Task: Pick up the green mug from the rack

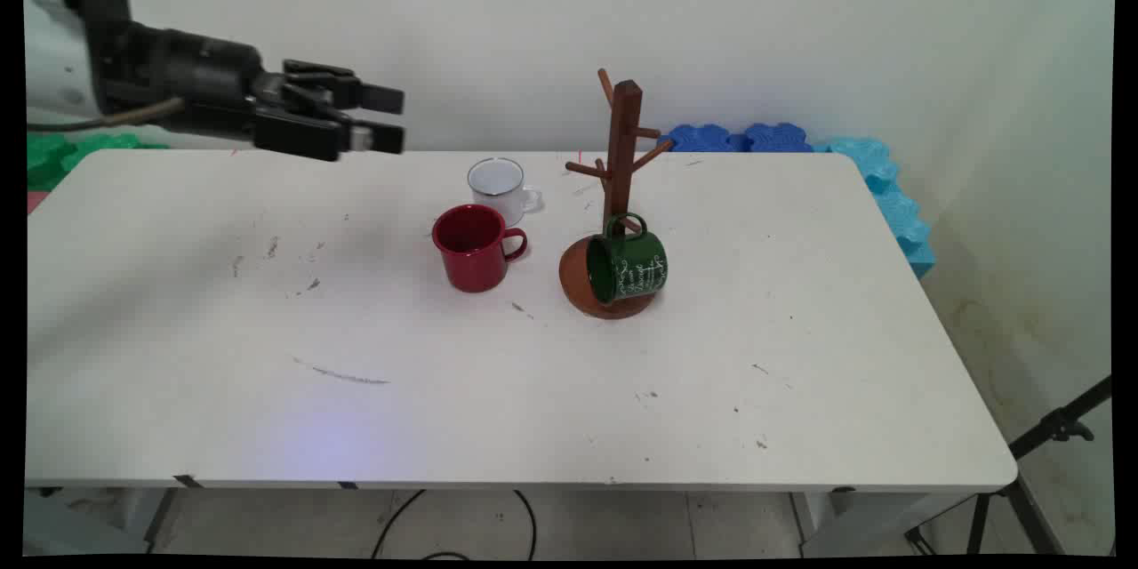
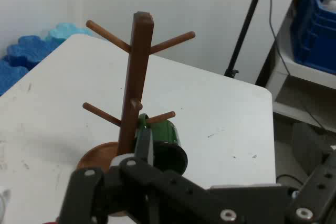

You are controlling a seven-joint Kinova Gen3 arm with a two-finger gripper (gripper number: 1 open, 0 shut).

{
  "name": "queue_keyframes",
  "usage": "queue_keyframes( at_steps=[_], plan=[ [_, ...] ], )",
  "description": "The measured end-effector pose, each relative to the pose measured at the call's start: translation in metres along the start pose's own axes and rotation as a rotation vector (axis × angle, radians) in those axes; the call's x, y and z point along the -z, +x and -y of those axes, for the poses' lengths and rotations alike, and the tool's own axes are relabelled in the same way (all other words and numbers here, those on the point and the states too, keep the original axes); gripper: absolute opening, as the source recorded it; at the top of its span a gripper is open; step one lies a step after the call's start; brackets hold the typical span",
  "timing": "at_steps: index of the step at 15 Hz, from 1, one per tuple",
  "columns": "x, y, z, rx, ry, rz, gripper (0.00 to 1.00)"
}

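Black two-finger gripper [image 1: 384, 118]: seen at the upper left of the main frame, held level above the table's far left part, its tips directed toward frame right. Its two fingers are set apart with a bare gap between them; nothing is held and nothing is touched.

White rectangular table [image 1: 222, 391]: scuffed with small dark marks.

Brown wooden mug tree with a round base and slanted pegs [image 1: 621, 151]: stood upright just right of centre in the main frame; in the hand view it is seen at centre left [image 2: 137, 77].

Dark green enamel mug with white lettering [image 1: 628, 267]: hung by its handle from a low peg of the tree, tipped sideways with its mouth toward frame left, over the base. In the hand view it is partly covered by the gripper's linkage [image 2: 169, 145].

Red enamel mug [image 1: 474, 247]: stood upright left of the tree, handle toward frame right.

White enamel mug [image 1: 500, 188]: stood upright just behind the red one, nearest the gripper yet well apart from it.

Blue foam pieces [image 1: 800, 140]: ranged behind the table's far right edge.
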Motion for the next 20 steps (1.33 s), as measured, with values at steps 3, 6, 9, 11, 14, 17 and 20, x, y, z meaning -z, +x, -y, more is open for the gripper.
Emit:
queue_keyframes(
  at_steps=[3,6,9,11,14,17,20],
  plan=[
    [-0.03,-0.002,-0.016,0.015,0.02,0.036,1.0],
    [-0.054,-0.009,-0.026,0.021,0.033,0.06,1.0],
    [-0.073,-0.017,-0.033,0.021,0.043,0.077,1.0],
    [-0.089,-0.026,-0.037,0.019,0.052,0.09,1.0],
    [-0.111,-0.039,-0.041,0.013,0.067,0.1,1.0],
    [-0.128,-0.05,-0.043,0.013,0.091,0.104,1.0],
    [-0.139,-0.06,-0.041,0.025,0.123,0.11,1.0]
  ],
)
